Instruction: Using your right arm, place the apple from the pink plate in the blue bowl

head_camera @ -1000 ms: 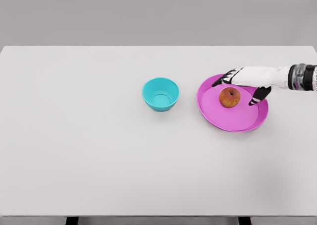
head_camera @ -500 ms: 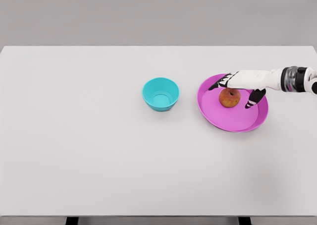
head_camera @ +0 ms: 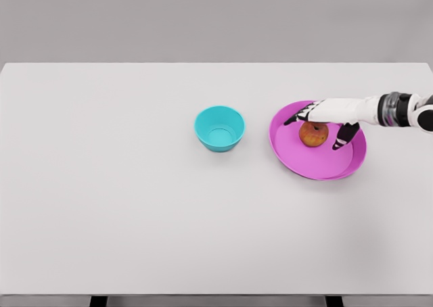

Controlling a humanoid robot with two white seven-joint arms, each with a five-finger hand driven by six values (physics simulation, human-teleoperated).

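Note:
A red-and-yellow apple (head_camera: 313, 136) lies on the pink plate (head_camera: 317, 159) at the table's right. My right hand (head_camera: 316, 126) reaches in from the right edge and hovers over the apple's top, fingers spread: several fingers (head_camera: 298, 115) point left past the apple, the thumb (head_camera: 343, 137) hangs down on its right side. The hand covers the apple's upper part; it does not clasp it. The blue bowl (head_camera: 219, 128) stands empty to the plate's left, near the table's middle. The left arm does not show.
The white table (head_camera: 135, 205) carries only the bowl and the plate. Its right edge runs a short way to the right of the plate.
The right hand has slid left and lower, from beside the apple to over its top; the thumb came closer to the apple's right side. Apple, plate and bowl stayed put.

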